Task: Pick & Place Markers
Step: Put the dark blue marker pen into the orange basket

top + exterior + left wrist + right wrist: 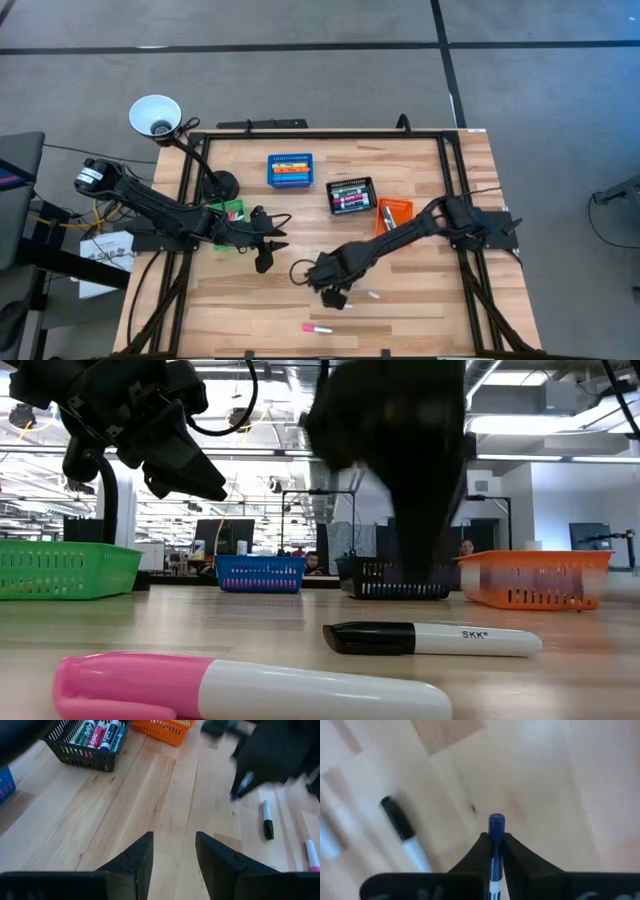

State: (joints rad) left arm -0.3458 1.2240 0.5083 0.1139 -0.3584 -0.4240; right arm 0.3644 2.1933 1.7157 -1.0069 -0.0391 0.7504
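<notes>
Gripping a blue-capped marker (495, 832) between the two fingers of my right gripper (493, 851), I hold it above the bare wood of the table (420, 310), near the middle of its front half. A black-capped marker (432, 639) lies on the boards just beside it, and a pink-capped marker (319, 327) lies nearer the front edge. My left gripper (172, 857) hovers to the left with its fingers apart and nothing between them. At the back stand the blue bin (290, 170), the black bin (351, 196) with markers in it, the orange bin (394, 212) and the green bin (62, 568).
</notes>
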